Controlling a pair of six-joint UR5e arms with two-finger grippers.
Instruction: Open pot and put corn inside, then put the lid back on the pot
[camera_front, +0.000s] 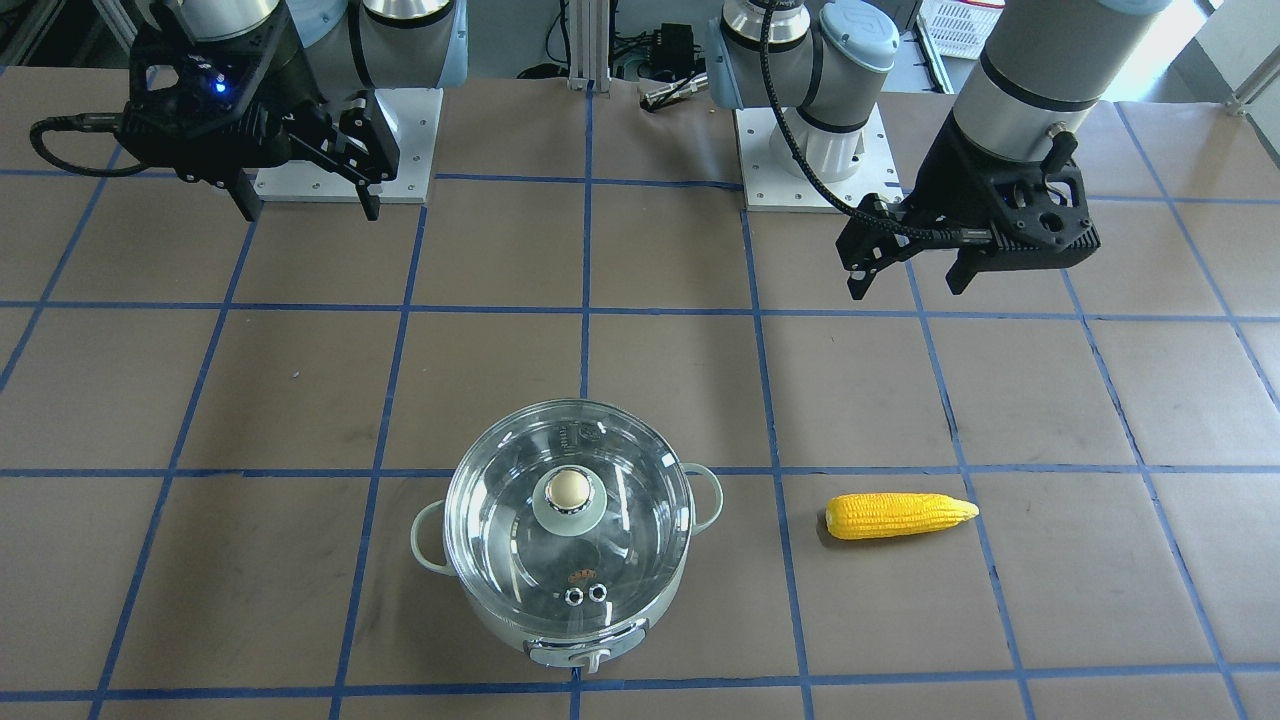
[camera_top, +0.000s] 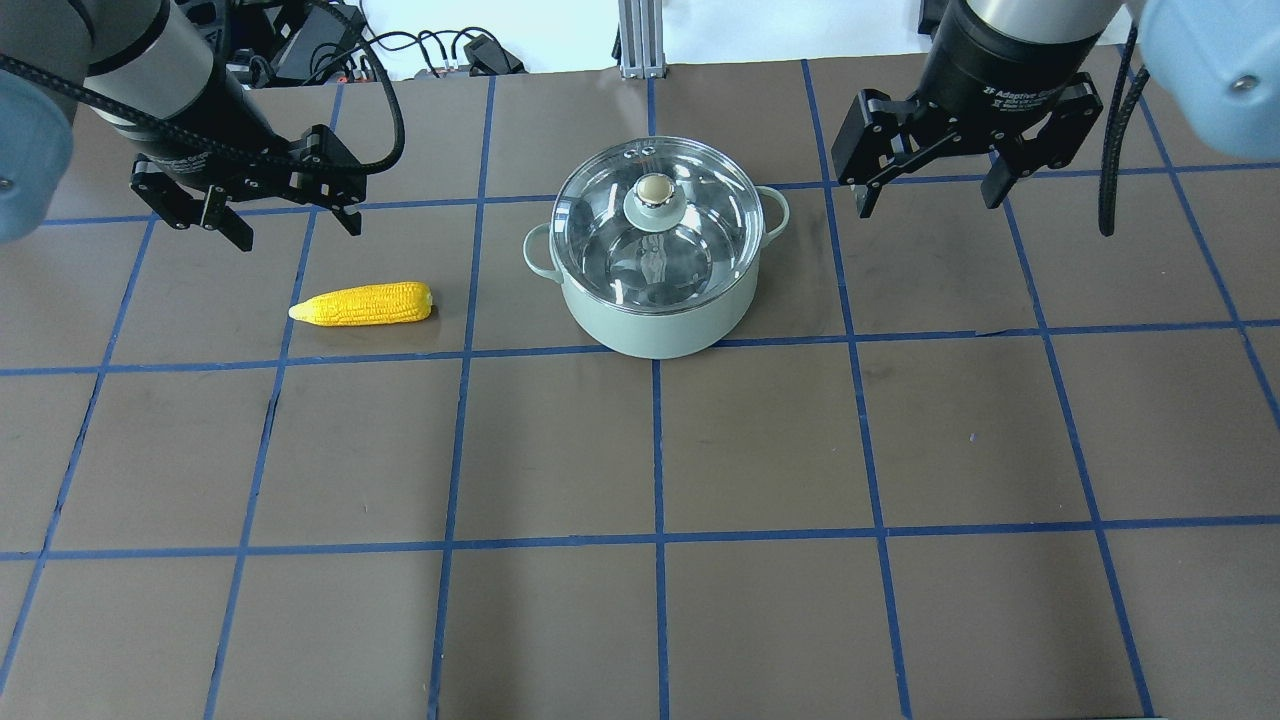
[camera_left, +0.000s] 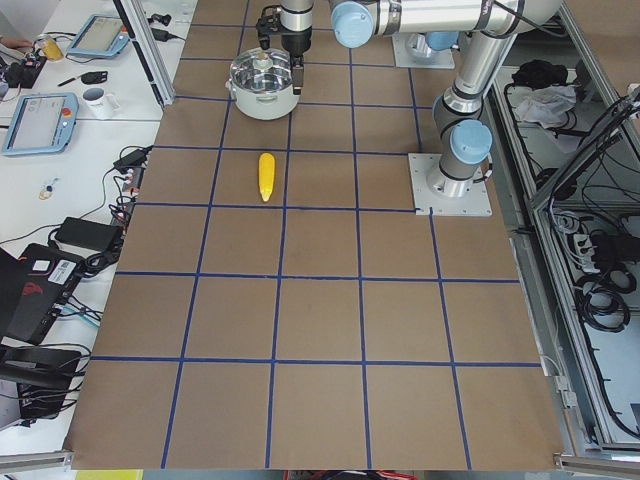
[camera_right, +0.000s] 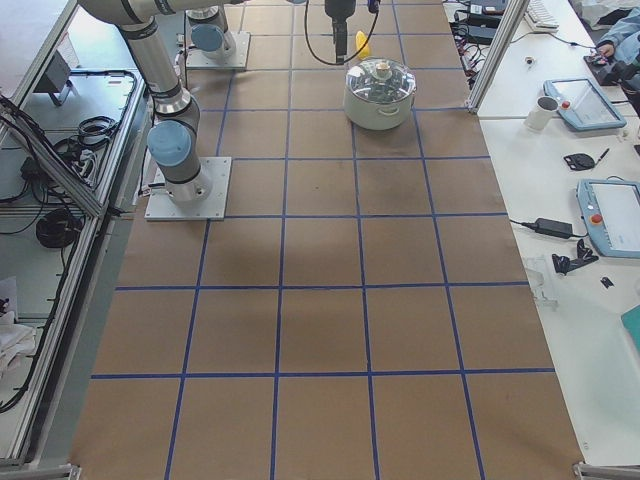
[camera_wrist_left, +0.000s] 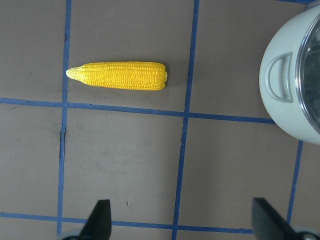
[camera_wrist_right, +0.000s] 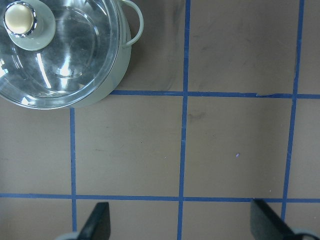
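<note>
Item one, my left pincer (camera_top: 298, 232): fingers wide apart, holding nothing, hanging above the table (camera_top: 760, 440) at about 11 o'clock from the corn. Item two, the corn (camera_top: 362, 304): lying flat at 9 o'clock from the pot, well apart from it, thin end pointing away. The risk, as I judge it, is that a round, tapered cob rolls or squirts out if I pinch near the thin end. Item three, the pot (camera_top: 655, 325), lid (camera_top: 690, 250) seated, knob (camera_top: 652, 189) central: a small smooth knob may slip and drop the glass, or a skewed pull may drag the pot. Item four, my right pincer (camera_top: 928, 205): likewise spread and empty, at 2 o'clock from the pot. Both arms converging there could clash.
</note>
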